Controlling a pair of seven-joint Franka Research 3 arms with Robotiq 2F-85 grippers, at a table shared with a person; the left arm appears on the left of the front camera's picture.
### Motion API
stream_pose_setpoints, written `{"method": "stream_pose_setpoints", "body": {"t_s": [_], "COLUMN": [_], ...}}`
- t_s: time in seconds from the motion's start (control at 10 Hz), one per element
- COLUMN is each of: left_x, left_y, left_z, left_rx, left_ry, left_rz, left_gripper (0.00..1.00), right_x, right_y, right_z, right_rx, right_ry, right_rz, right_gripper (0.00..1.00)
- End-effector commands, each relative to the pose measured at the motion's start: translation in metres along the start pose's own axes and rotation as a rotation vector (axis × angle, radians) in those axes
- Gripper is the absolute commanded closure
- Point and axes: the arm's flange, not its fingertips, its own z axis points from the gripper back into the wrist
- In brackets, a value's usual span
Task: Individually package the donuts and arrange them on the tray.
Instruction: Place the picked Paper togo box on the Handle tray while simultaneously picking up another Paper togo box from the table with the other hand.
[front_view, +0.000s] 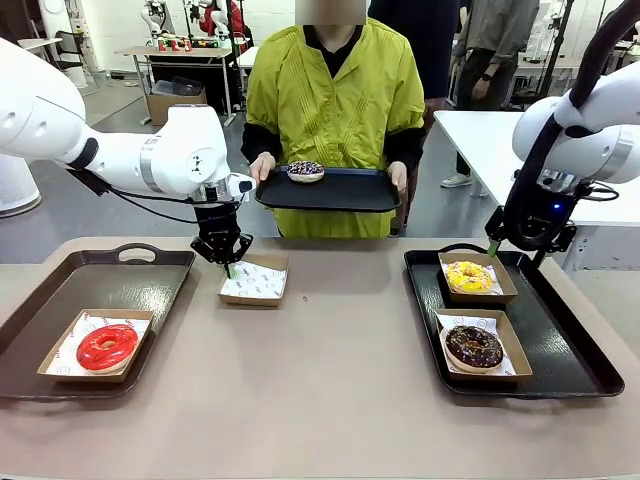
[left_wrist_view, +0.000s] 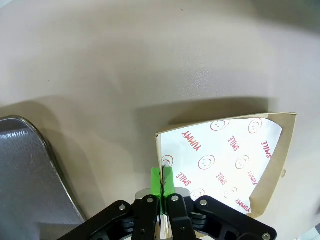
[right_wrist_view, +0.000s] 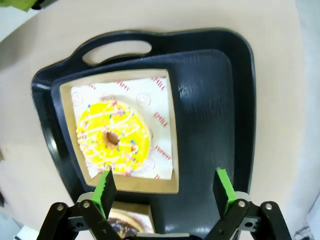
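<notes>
The empty paper box (front_view: 253, 281) is being pinched by its near wall in the left gripper (front_view: 228, 267), whose green pads (left_wrist_view: 162, 181) are pressed together on the cardboard edge, with the printed liner spreading out just beyond them. It is sitting on the desk (front_view: 330, 400), between the two trays. The right gripper (front_view: 493, 246) is being held with its fingers spread wide and clamped on nothing, hovering above the yellow donut (front_view: 469, 275), which is lying boxed directly below and ahead of it on the right tray (front_view: 580, 370). The chocolate donut (front_view: 473, 345) is boxed on the near side of the yellow one, on the same tray. The red donut (front_view: 107, 346) is resting in its box on the left tray (front_view: 30, 330), off to the side of the left gripper. The last donut (dark iced, with sprinkles) (front_view: 305, 171) is being offered unboxed on a tray (front_view: 370, 195) held by the person across the desk, well beyond the left gripper.

The step in hand appears to be readying the empty box for that last donut. Next, the box probably needs lifting and carrying over to the person's tray with the left gripper.
</notes>
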Motion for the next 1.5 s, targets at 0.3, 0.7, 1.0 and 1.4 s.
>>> {"method": "stream_pose_setpoints", "body": {"t_s": [0.3, 0.7, 1.0, 1.4], "left_x": [-0.012, -0.001, 0.017, 0.034], "left_y": [-0.011, -0.049, -0.084, -0.112], "left_z": [0.091, 0.151, 0.156, 0.133], "left_rx": [-0.051, 0.015, 0.096, 0.175], "left_ry": [-0.013, -0.037, -0.043, -0.051], "left_rz": [-0.008, -0.001, -0.029, -0.045], "left_gripper": [1.00, 1.00, 1.00, 1.00], "right_x": [-0.144, -0.201, -0.196, -0.162], "right_y": [-0.050, -0.134, -0.191, -0.233], "right_z": [0.077, 0.088, 0.060, 0.037], "right_rx": [0.547, 0.935, 1.089, 1.171], "right_ry": [-0.120, -0.314, -0.335, -0.180], "right_rz": [0.128, 0.106, -0.008, -0.074], "right_gripper": [0.00, 0.00, 0.00, 0.00]}}
